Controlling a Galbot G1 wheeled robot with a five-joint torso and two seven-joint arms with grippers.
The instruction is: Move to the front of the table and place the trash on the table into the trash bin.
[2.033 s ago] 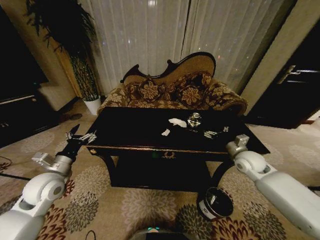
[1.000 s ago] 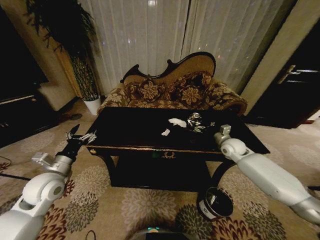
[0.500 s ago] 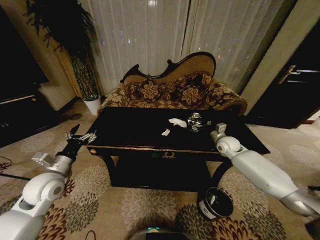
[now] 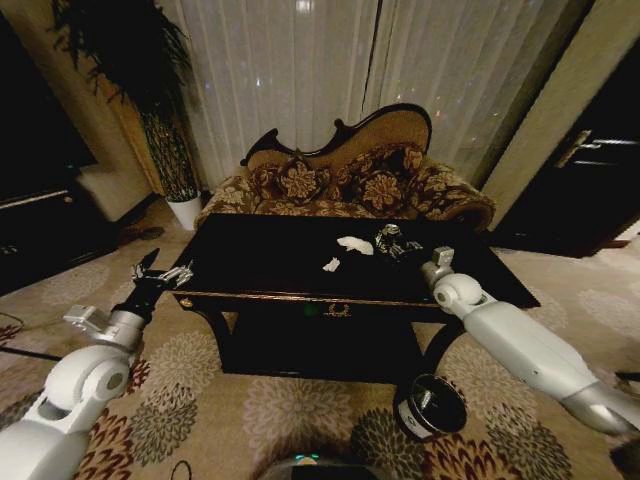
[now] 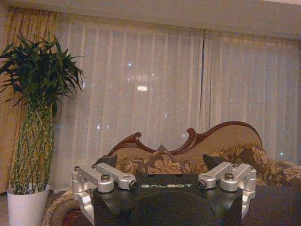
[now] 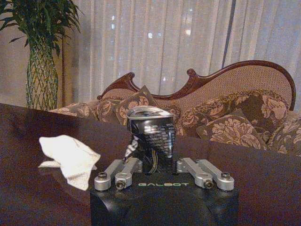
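Observation:
The glossy black table (image 4: 270, 255) stands right in front of me. On it lie a white tissue wad (image 4: 354, 244), a smaller white wad (image 4: 331, 265) and a crushed black drink can (image 4: 388, 237). My right gripper (image 4: 404, 248) reaches over the table's right part and is closing on the black can (image 6: 150, 132), which stands upright between its linkages in the right wrist view, with the larger tissue (image 6: 69, 157) lying beside it. My left gripper (image 4: 165, 268) hovers open and empty off the table's front left corner. The black trash bin (image 4: 432, 405) sits on the carpet below the right arm.
A floral carved-back sofa (image 4: 350, 180) stands just behind the table, before pale curtains. A tall plant in a white pot (image 4: 185, 210) is at the back left. A dark door (image 4: 590, 170) is on the right. Patterned carpet surrounds the table.
The right arm has stretched forward and to the left over the table, bringing its gripper from the front right part up to the black can. The left arm has stayed still.

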